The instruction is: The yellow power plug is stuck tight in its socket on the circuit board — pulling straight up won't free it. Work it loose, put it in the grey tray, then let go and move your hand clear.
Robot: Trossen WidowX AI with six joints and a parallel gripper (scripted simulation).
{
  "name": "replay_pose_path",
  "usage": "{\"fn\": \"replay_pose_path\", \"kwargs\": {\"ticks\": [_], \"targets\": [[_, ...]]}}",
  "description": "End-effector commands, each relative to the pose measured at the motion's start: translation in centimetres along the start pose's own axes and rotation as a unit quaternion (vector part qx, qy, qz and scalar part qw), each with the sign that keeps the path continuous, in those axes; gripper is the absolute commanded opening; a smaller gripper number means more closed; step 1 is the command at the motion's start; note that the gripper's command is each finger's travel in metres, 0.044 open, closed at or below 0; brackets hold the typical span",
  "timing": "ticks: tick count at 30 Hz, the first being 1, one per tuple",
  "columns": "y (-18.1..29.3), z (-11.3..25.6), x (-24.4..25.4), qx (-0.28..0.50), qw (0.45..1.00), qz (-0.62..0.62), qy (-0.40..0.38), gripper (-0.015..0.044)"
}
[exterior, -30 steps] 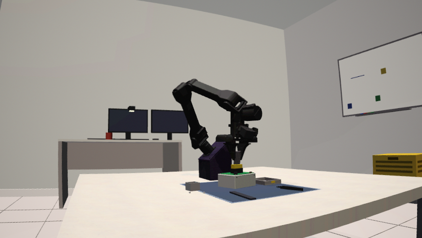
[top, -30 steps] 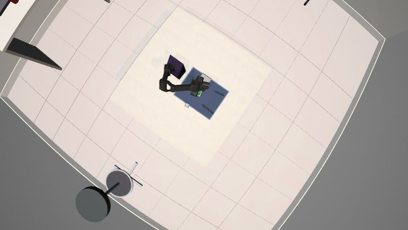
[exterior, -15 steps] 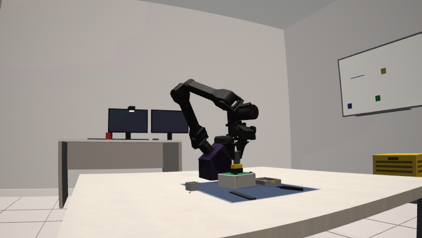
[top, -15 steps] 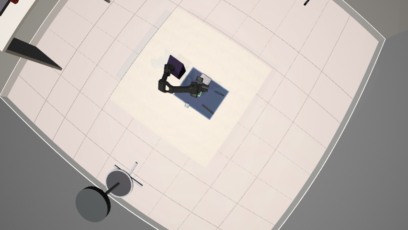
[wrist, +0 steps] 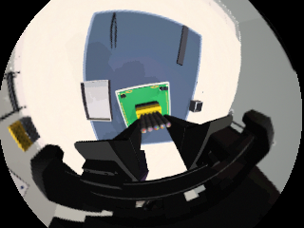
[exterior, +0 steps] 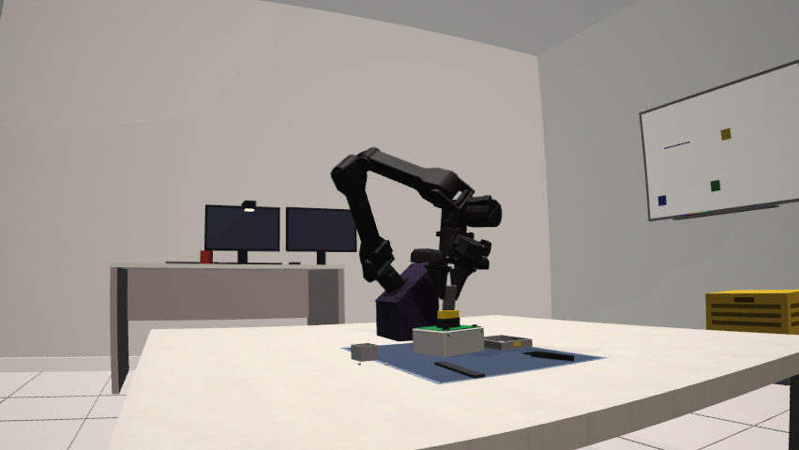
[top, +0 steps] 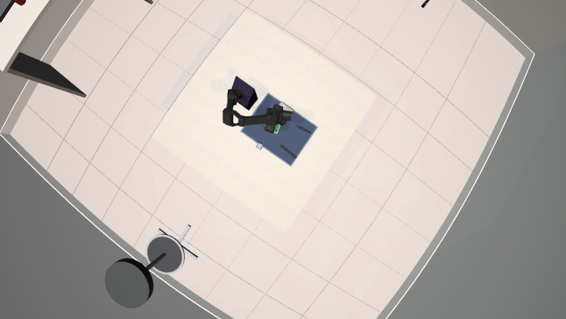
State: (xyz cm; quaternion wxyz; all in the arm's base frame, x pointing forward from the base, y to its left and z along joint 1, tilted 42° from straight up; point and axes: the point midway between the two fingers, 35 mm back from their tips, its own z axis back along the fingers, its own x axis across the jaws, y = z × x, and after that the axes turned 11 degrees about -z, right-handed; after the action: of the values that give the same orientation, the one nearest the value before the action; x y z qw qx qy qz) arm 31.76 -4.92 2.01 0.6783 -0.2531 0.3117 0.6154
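Claw [exterior: 448,296] [wrist: 152,120] clamped on yellow power plug [exterior: 447,314] [wrist: 148,109]; rock gently side to side, no straight yank.

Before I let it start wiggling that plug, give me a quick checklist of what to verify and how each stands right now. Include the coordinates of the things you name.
1. Tool [exterior: 449,296] [wrist: 152,120] closed on something: ok, its fingers are shut on the cable bundle [wrist: 155,123] above the plug.
2. Yellow plug [exterior: 447,314] [wrist: 148,110] free of its socket: not ok, it sits down in the black socket [exterior: 447,323].
3. Grey tray [exterior: 507,341] [wrist: 97,100] beside the board, ready to receive: ok, nothing shows inside it.
4. Circuit board [wrist: 131,99] level on its pale block [exterior: 446,341]: ok.
5. Block fixed against rocking: cannot tell, no fastening to the mat [exterior: 503,366] [wrist: 142,52] is visible.
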Motion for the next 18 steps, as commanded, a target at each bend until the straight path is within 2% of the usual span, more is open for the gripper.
{"fn": "replay_pose_path", "kwargs": {"ticks": [1, 12, 18], "targets": [[0.2, 1.5, 0.8, -0.021, 1.000, 0.011, 0.017, 0.0000], [-0.3, 1.6, -1.4, 0.005, 0.994, 0.013, -0.107, 0.0000], [-0.3, 1.8, -1.2, 0.003, 0.995, 0.013, -0.095, 0.0000]]}}
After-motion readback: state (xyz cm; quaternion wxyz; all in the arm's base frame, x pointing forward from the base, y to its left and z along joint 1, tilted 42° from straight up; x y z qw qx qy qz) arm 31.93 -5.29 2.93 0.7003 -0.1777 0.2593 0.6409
